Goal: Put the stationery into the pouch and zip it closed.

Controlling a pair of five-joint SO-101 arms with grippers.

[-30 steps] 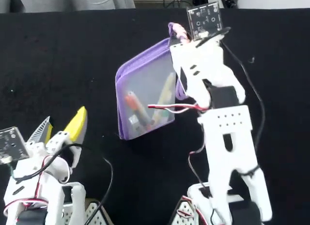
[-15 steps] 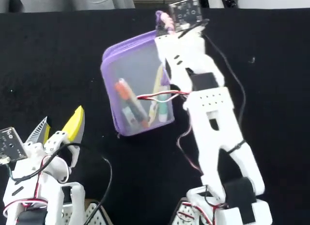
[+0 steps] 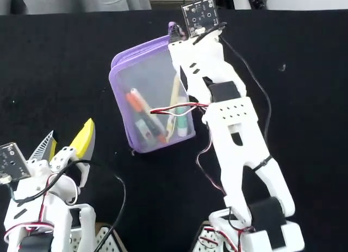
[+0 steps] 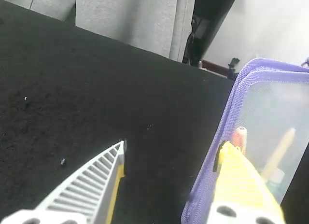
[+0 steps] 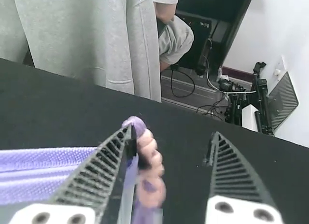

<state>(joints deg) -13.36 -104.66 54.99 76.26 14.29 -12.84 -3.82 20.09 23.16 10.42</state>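
i'm seeing the purple pouch (image 3: 142, 78) lying mid table (image 3: 60, 62) w/ the stationery (image 3: 142, 113) sitting inside it. right gripper (image 5: 171, 133) is hovering at the pouch's far corner w/ jaws spread wide, and the zip pull (image 5: 148, 154) is lying right by one finger, not pinched. left gripper (image 4: 172, 146) is hanging on the near side, close to the pouch, jaws apart & empty.

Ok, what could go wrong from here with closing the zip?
The right gripper is open with the zipper pull beside one finger, not centred, so closing may miss or slip off it. The left gripper sits open, apart from the pouch; with nothing pinning it, a tug might drag the pouch instead of running the zip.
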